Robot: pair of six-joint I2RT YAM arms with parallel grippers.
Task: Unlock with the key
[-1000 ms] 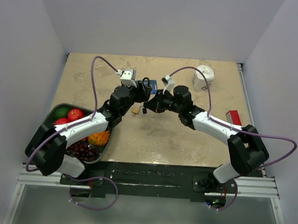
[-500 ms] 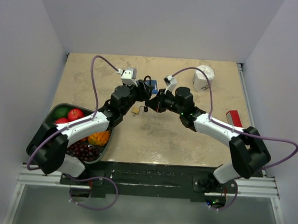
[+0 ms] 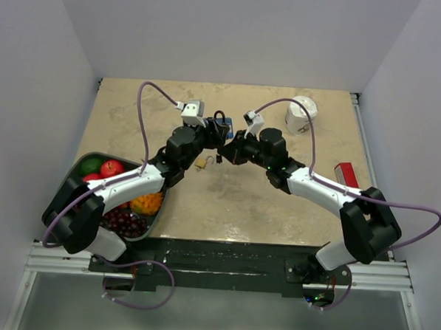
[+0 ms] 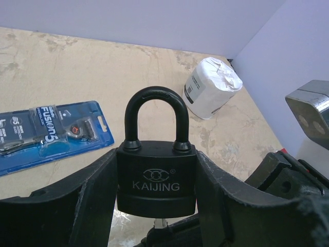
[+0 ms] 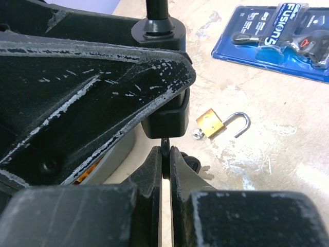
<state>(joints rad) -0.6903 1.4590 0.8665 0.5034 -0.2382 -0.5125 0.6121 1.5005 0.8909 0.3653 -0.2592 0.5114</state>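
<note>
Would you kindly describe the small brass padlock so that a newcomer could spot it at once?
On the beige table, find the blue razor pack near the middle. Just below it in the overhead view, the small brass padlock lies flat, untouched. Unlike the larger black padlock gripped upright in the left tool, it is gold-coloured, with its silver shackle swung open.

Padlocks: two are showing, one black padlock (image 4: pixel 156 177) and one small brass padlock (image 5: pixel 211 122).
Keys: one key (image 5: pixel 165 146) is showing under the black lock; one tiny silver piece (image 5: pixel 197 135) is lying beside the brass one.
Razor packs: one blue razor pack (image 4: pixel 49 134) is lying flat.
Paper rolls: one white roll (image 4: pixel 211 87) is standing.
Boxes: one red box (image 3: pixel 345 171) is sitting alone.
Trays: one tray (image 3: pixel 78 169) is holding two red apples (image 3: pixel 112 167), one green fruit (image 3: pixel 92 165), one orange fruit (image 3: pixel 147 202) and one heap of grapes (image 3: pixel 125 221).
</note>
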